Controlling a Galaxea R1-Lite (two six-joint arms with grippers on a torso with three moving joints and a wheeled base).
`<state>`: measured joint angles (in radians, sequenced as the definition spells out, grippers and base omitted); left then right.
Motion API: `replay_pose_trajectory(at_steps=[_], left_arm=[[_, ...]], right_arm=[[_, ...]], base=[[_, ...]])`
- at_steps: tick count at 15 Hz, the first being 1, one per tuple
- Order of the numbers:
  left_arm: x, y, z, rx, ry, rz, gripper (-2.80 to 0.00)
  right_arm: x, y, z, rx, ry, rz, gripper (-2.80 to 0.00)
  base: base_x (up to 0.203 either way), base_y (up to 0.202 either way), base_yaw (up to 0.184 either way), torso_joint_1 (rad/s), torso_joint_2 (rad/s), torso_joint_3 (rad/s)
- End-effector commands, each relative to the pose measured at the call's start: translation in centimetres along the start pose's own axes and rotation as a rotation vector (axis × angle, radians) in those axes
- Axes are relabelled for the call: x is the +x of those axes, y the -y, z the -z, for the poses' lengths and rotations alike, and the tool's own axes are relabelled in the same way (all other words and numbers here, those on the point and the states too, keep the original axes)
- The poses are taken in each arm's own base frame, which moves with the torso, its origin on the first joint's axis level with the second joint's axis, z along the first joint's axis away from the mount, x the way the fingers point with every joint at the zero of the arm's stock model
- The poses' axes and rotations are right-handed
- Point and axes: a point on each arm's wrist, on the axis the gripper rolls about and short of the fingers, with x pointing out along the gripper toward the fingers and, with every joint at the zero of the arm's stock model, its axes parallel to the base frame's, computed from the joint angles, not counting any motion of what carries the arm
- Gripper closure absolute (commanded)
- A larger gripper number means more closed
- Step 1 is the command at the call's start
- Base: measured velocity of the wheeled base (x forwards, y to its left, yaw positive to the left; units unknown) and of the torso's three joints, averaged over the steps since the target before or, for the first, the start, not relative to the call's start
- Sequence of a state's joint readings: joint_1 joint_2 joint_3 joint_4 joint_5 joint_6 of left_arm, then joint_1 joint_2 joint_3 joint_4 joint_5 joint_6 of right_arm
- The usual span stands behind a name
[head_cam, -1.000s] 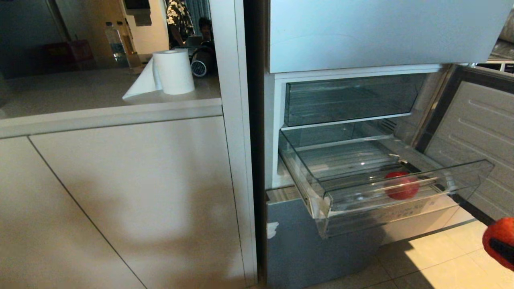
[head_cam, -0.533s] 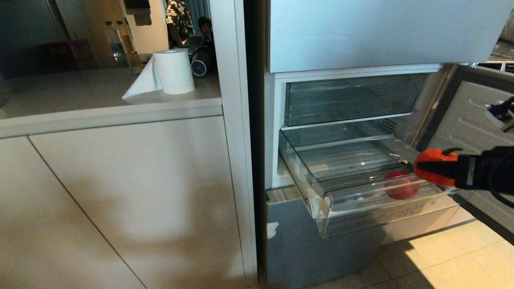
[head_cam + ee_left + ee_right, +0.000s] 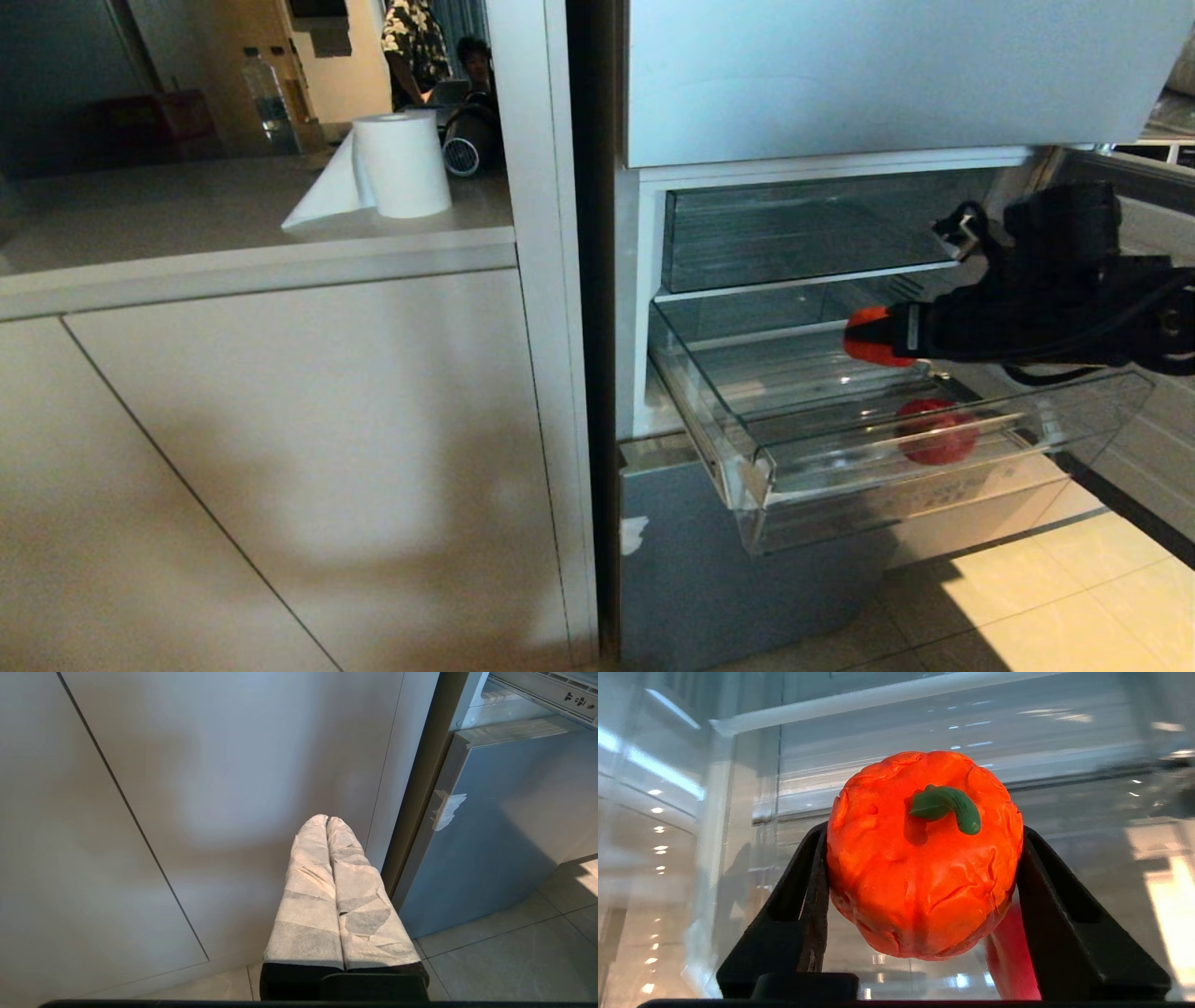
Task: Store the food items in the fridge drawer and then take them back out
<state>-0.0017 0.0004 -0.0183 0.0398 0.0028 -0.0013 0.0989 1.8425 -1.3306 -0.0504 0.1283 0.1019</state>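
The fridge drawer (image 3: 822,467) is clear plastic and stands pulled out of the fridge. One red food item (image 3: 936,431) lies inside it near the front right. My right gripper (image 3: 873,338) reaches in from the right and hangs over the drawer's middle. It is shut on the other food item (image 3: 924,858), an orange-red fruit with a green stem, one black finger on each side. My left gripper (image 3: 326,820) is shut, its white-wrapped fingers pressed together. It is parked low in front of the cabinet panels.
A second clear drawer (image 3: 812,233) sits closed above. The fridge door (image 3: 1162,420) stands open at the right. Below is a grey freezer front (image 3: 709,579). A paper roll (image 3: 403,165) stands on the counter (image 3: 233,261) at the left, with a person (image 3: 411,42) behind.
My right arm swung left at the same height, carrying the orange-red fruit from the right to above the open drawer. The red fruit in the drawer stayed put.
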Motion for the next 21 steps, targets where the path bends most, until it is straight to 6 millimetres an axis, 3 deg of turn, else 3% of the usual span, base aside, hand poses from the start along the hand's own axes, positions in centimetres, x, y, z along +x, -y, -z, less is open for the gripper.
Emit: replay_pose_trajectory(at_steps=[1,5,7,8,11,12,15,18,21], left_arm=[[0.0,0.0,0.0,0.0,0.002,0.0,0.0],[0.0,0.0,0.0,0.0,0.002,0.0,0.0],[0.0,0.0,0.0,0.0,0.003,0.0,0.0],[0.0,0.0,0.0,0.0,0.002,0.0,0.0],[0.0,0.0,0.0,0.0,0.003,0.0,0.0],[0.0,0.0,0.0,0.0,0.002,0.0,0.0],[0.0,0.0,0.0,0.0,0.003,0.0,0.0],[0.0,0.0,0.0,0.0,0.002,0.0,0.0],[0.0,0.0,0.0,0.0,0.002,0.0,0.0]], right_arm=[[3.5,-0.1,1.2,0.0,-0.06,0.006,-2.8],[5.4,0.0,1.4,-0.002,-0.067,0.011,-2.8],[5.0,-0.1,1.0,0.0,-0.053,0.01,-2.8],[3.8,-0.3,0.2,0.001,-0.022,0.007,-2.8],[-2.7,-1.3,-2.7,0.002,0.106,-0.007,-2.8],[-4.9,-1.6,-3.0,0.002,0.133,-0.01,0.0],[-9.3,-1.8,-0.7,0.009,0.113,0.004,0.0],[-12.3,-1.8,3.4,0.016,0.031,0.012,0.0],[-15.3,-2.1,5.6,0.031,-0.031,0.003,0.0]], base=[[0.0,0.0,0.0,0.0,0.0,0.0],[0.0,0.0,0.0,0.0,0.0,0.0],[0.0,0.0,0.0,0.0,0.0,0.0],[0.0,0.0,0.0,0.0,0.0,0.0],[0.0,0.0,0.0,0.0,0.0,0.0],[0.0,0.0,0.0,0.0,0.0,0.0],[0.0,0.0,0.0,0.0,0.0,0.0],[0.0,0.0,0.0,0.0,0.0,0.0],[0.0,0.0,0.0,0.0,0.0,0.0]])
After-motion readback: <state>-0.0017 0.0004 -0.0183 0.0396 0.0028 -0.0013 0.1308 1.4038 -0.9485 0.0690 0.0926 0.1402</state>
